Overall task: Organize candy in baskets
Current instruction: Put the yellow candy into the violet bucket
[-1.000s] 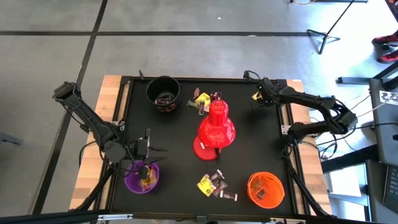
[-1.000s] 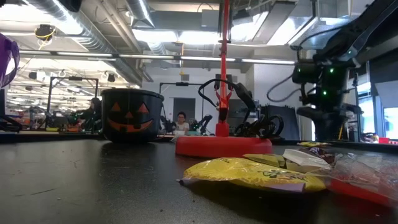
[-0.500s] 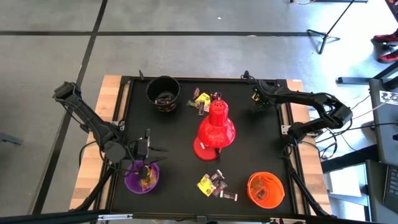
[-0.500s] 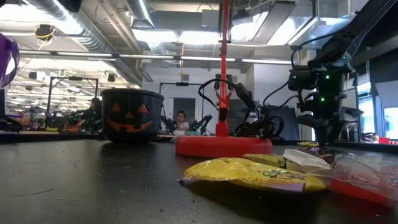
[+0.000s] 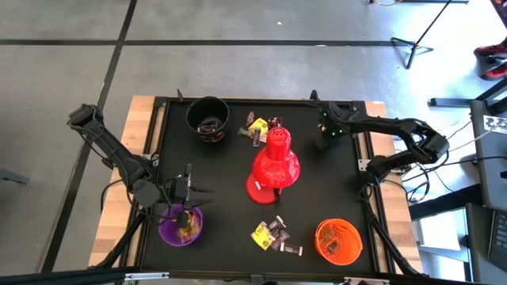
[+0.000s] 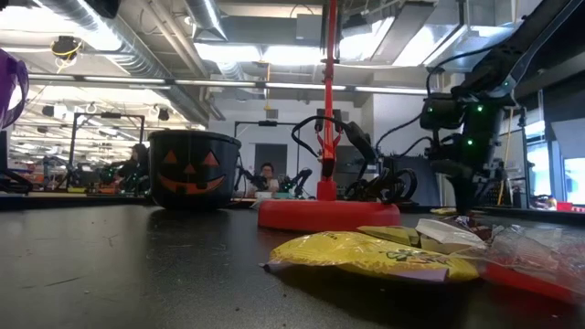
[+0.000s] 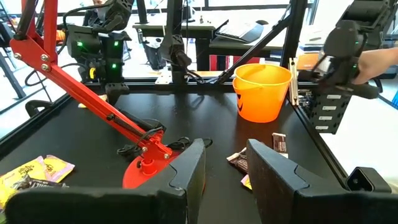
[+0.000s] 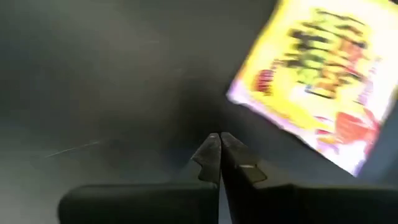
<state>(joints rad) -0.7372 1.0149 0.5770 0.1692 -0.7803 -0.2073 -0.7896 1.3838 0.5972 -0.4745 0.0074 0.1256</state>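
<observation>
Honestly still early: purple bucket (image 5: 181, 226) has some candy, black bucket (image 5: 207, 119) a few, orange bucket (image 5: 338, 241) looks nearly bare. Loose piles sit by the lamp (image 5: 274, 162), behind it and in front. Right gripper (image 8: 219, 149) is pinched tight on nothing, tips just beside a yellow candy (image 8: 322, 81) lying flat at the table's far right, long axis slanted across that view. Left gripper (image 7: 225, 158) hangs half-spread, empty, over purple.
</observation>
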